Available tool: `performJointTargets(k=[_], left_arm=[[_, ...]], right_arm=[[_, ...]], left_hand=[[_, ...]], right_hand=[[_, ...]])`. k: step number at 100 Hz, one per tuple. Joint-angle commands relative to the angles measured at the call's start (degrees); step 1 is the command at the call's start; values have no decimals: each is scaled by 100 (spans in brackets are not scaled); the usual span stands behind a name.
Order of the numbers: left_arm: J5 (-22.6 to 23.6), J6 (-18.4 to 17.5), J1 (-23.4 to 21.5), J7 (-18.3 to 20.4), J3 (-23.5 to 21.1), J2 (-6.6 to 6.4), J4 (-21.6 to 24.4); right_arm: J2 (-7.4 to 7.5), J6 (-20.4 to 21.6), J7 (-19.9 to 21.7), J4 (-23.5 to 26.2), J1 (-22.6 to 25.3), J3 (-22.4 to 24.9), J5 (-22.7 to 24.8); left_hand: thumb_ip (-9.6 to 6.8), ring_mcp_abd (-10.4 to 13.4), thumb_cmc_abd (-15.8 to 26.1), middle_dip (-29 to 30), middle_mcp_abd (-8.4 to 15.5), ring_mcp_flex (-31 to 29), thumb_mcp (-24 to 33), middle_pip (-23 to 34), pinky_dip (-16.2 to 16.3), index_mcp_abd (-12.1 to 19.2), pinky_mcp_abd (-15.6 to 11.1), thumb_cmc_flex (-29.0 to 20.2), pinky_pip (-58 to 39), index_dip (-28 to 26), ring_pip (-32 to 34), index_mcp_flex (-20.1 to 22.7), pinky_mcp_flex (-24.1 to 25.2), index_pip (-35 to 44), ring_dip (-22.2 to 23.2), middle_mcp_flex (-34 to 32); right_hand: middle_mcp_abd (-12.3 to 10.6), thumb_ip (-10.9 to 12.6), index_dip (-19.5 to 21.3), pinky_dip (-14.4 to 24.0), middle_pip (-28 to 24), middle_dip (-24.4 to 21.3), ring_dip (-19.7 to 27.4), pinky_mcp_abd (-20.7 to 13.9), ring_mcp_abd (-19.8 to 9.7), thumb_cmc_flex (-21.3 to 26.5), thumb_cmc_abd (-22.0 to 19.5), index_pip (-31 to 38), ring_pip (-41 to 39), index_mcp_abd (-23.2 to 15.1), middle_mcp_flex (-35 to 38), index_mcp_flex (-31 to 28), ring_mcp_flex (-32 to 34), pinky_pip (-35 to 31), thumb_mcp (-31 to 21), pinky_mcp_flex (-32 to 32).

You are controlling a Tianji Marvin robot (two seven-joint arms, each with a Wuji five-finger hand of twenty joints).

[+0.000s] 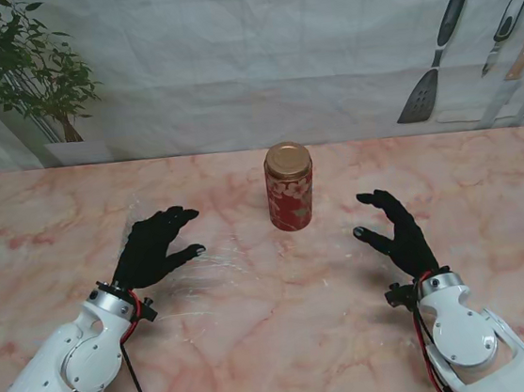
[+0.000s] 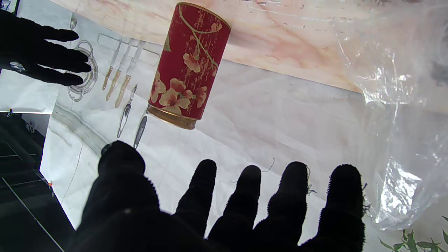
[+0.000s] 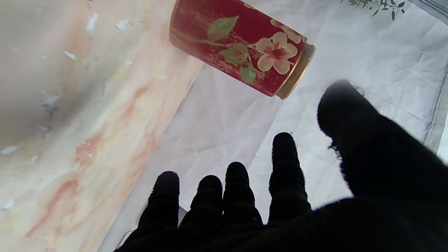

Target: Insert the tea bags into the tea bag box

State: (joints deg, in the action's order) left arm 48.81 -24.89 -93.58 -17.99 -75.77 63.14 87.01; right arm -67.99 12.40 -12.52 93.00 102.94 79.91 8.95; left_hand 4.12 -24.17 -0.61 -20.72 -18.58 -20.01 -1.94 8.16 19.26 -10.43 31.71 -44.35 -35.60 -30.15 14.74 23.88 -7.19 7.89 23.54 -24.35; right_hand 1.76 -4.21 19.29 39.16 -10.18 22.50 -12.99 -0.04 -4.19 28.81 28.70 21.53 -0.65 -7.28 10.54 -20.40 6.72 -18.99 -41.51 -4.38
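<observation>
- A red tea tin (image 1: 290, 187) with painted flowers and a gold lid stands upright near the middle of the pink marble table (image 1: 288, 344), between the two hands.
- The left hand (image 1: 155, 247), in a black glove, hovers left of the tin with fingers spread, gripping nothing.
- A clear plastic bag (image 2: 395, 105) lies crumpled just beside the left hand.
- The right hand (image 1: 397, 232) hovers right of the tin, fingers apart, empty.
</observation>
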Motion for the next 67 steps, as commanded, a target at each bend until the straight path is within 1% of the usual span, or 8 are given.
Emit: performJointTargets(k=[1, 12, 20, 34, 67], left_arm=[[-21, -3, -35, 23, 37, 28, -28], [-51, 25, -94, -132, 85, 56, -72], [-51, 30, -144, -163, 95, 60, -59], [-30, 43, -211, -178, 94, 59, -19], [0, 37, -217, -215, 124, 60, 5]], right_arm=[[-26, 70, 25, -17, 168, -3, 21], [-13, 134, 63, 14, 296, 7, 12], [-29, 231, 6, -25, 338, -41, -34], [-43, 367, 25, -115, 359, -107, -227], [-35, 285, 68, -122, 362, -102, -221]], left_hand=[[-137, 154, 254, 116, 197, 120, -29, -77, -72, 115, 47, 103, 237, 46, -291, -166, 78, -42, -58, 56], [-139, 161, 241, 113, 193, 130, -24, -66, -62, 105, 59, 79, 247, 52, -290, -161, 81, -30, -58, 63], [-139, 155, 234, 112, 186, 120, -24, -59, -53, 99, 67, 67, 248, 55, -283, -153, 74, -22, -55, 62], [-140, 146, 224, 112, 190, 113, -22, -49, -43, 99, 69, 44, 253, 61, -276, -153, 69, -16, -53, 62], [-139, 150, 218, 115, 198, 110, -23, -39, -26, 100, 71, 7, 264, 69, -274, -152, 58, -6, -51, 68]], right_hand=[[-191, 62, -49, -30, 142, -63, 95, -360, -292, 85, 234, -73, 119, -35, -208, 220, -193, 151, 46, 5], [-189, 55, -57, -15, 154, -53, 112, -358, -296, 75, 241, -81, 113, -38, -202, 248, -189, 133, 18, 0], [-186, 50, -62, -1, 149, -41, 114, -353, -293, 75, 248, -83, 106, -36, -198, 251, -189, 117, 2, -4], [-201, 46, -69, 21, 156, -37, 120, -381, -308, 98, 233, -87, 106, -30, -202, 271, -189, 94, -13, -4], [-213, 41, -75, 61, 189, -25, 143, -412, -321, 101, 217, -61, 108, -24, -202, 292, -187, 59, -5, -11]])
